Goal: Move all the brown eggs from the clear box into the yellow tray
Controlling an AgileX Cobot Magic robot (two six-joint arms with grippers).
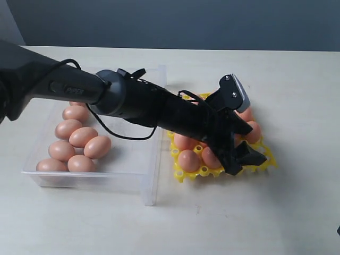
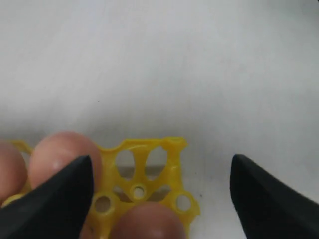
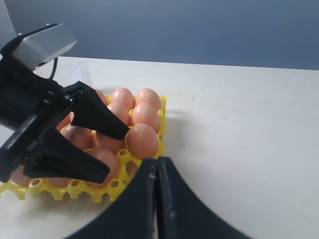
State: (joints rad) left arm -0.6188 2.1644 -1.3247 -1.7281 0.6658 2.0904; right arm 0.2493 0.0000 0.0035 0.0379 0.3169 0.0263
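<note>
left gripper (image 1: 254,144) hangs over the right part of the yellow tray (image 1: 207,171), jaws spread wide, nothing between them. right gripper (image 3: 157,169) clenched on nothing, apart from the tray. eight brown eggs (image 1: 82,137) lie at the left end of the clear box (image 1: 151,178); others sit in tray cups. box stands just left of tray on the bench (image 1: 276,223)

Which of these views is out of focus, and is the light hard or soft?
Left wrist view: blurred; the yellow tray and the brown eggs have soft edges, the left gripper is only dark shapes. Exterior view: sharp, even light, faint shadows by the clear box. Right wrist view: eggs sharp with mild highlights; the right gripper is black, without detail.
</note>
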